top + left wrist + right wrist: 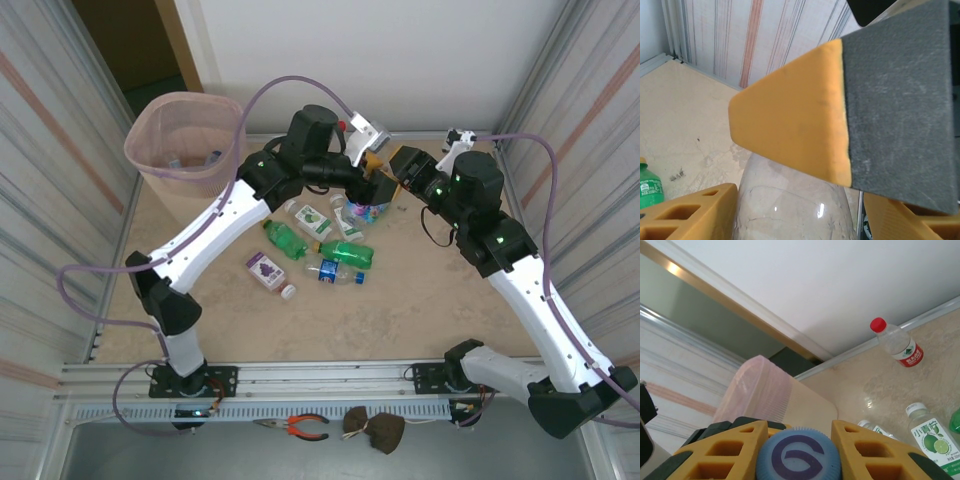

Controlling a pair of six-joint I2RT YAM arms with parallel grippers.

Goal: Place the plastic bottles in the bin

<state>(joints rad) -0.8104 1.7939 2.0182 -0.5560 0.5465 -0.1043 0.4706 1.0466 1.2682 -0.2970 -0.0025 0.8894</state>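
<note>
A clear bottle (370, 209) with a blue cap (799, 455) and a colourful label hangs at the back middle of the table. My right gripper (799, 440) (402, 157) is shut on its cap end. My left gripper (368, 180) (800, 205) is open around the bottle's clear rounded body (790, 200). Its left finger (690, 212) lies against the bottle, and a sliver of floor shows before the right finger. The pinkish bin (185, 140) (760, 390) stands at the back left. Several more bottles (312, 245) lie loose in the middle.
A yellow finger with a grey pad (850, 110) sits close to the left wrist lens, above the bottle. A red-capped bottle (897, 345) stands by the back wall, and a green bottle (650, 187) lies on the floor. Striped walls close in both sides.
</note>
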